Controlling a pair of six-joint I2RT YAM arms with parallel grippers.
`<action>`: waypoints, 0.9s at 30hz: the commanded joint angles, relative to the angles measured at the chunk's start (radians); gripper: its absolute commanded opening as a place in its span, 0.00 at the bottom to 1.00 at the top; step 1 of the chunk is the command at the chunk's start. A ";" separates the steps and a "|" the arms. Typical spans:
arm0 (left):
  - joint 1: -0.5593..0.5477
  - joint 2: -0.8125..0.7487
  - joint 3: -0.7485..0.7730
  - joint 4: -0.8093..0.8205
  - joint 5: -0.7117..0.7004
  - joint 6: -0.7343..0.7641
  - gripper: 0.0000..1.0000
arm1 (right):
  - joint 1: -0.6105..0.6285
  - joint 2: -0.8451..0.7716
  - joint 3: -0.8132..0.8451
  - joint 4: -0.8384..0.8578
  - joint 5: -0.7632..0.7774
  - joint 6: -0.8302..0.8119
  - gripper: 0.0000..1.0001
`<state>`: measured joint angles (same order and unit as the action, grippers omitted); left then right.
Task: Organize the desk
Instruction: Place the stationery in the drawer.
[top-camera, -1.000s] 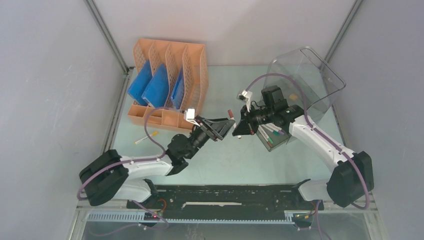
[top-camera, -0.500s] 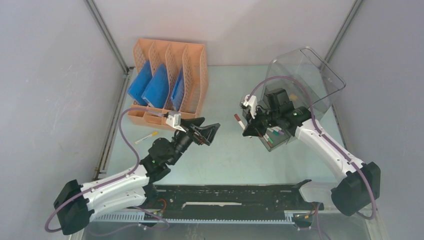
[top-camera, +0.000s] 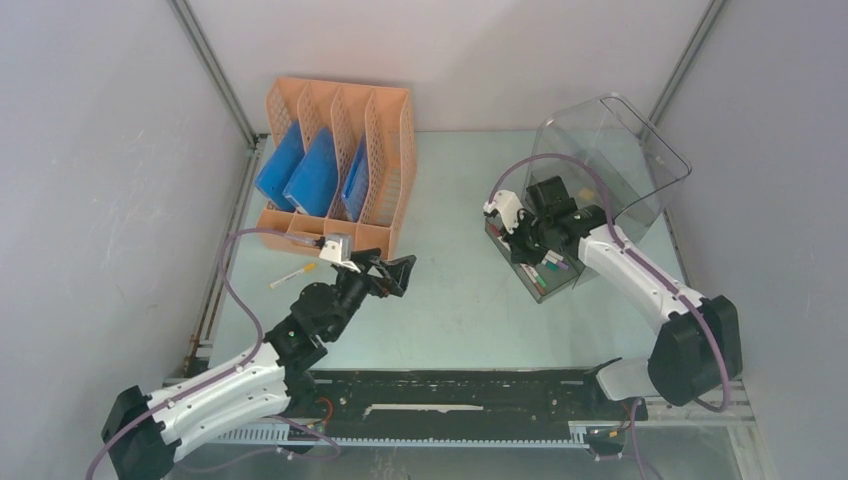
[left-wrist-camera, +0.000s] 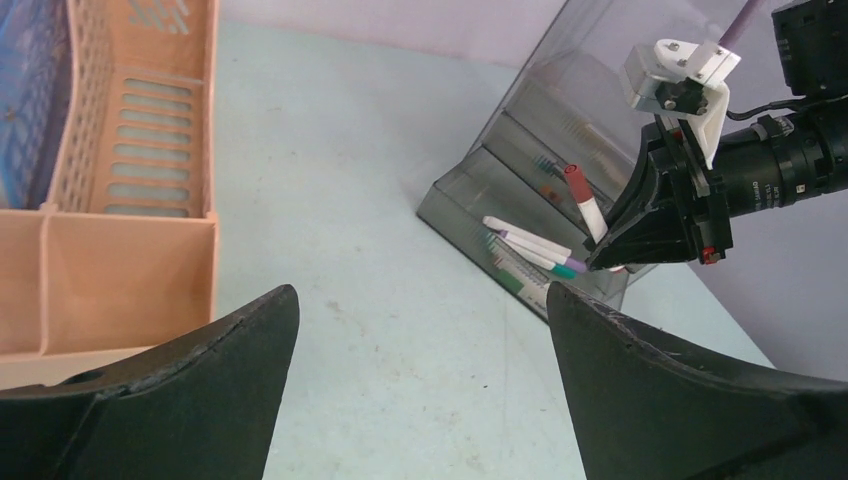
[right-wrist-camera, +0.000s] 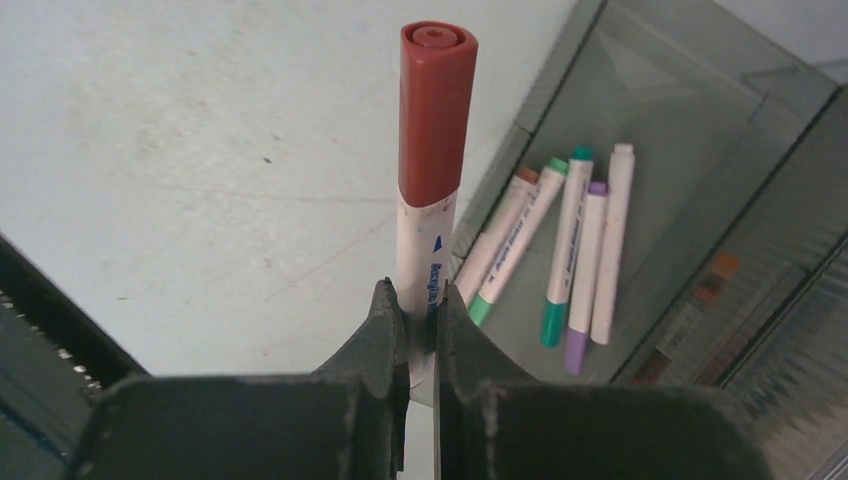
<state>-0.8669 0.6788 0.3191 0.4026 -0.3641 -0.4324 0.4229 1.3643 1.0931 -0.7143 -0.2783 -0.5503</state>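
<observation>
Two arms show in the top view over the pale green tabletop (top-camera: 450, 310): the left end effector (top-camera: 400, 272) hangs above the middle with its jaws spread wide and nothing between them, while the right end effector (top-camera: 520, 245) sits at the foot of the clear drawer box (top-camera: 620, 150). The orange file rack (top-camera: 385, 150) stands at the far left, and a loose pen (top-camera: 292, 277) lies just in front of it. From the left wrist we see the right arm gripping a red-capped marker (left-wrist-camera: 585, 205) by its lower end, cap tilted upward, just above the open drawer (left-wrist-camera: 460, 190). From the right wrist the jaws are pressed together on the marker's white barrel, and a row of other markers (right-wrist-camera: 570, 250) lies in the drawer to its right. The marker seems to sit over the drawer's near rim, not its floor. We judge the step to be dropping it in, so we would carry it further over the drawer, lower it, lay it parallel to the others, and only then let go.
</observation>
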 joint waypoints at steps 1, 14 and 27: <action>0.014 -0.037 -0.010 -0.031 -0.068 0.023 1.00 | -0.022 0.040 0.039 0.005 0.112 -0.009 0.02; 0.053 -0.062 -0.068 -0.096 -0.119 -0.044 1.00 | -0.055 0.173 0.038 -0.006 0.247 -0.012 0.13; 0.135 -0.049 -0.121 -0.098 -0.100 -0.139 1.00 | -0.072 0.168 0.058 -0.036 0.219 0.002 0.51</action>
<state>-0.7723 0.6224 0.2001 0.2947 -0.4671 -0.5224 0.3588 1.5764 1.1107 -0.7433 -0.0349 -0.5522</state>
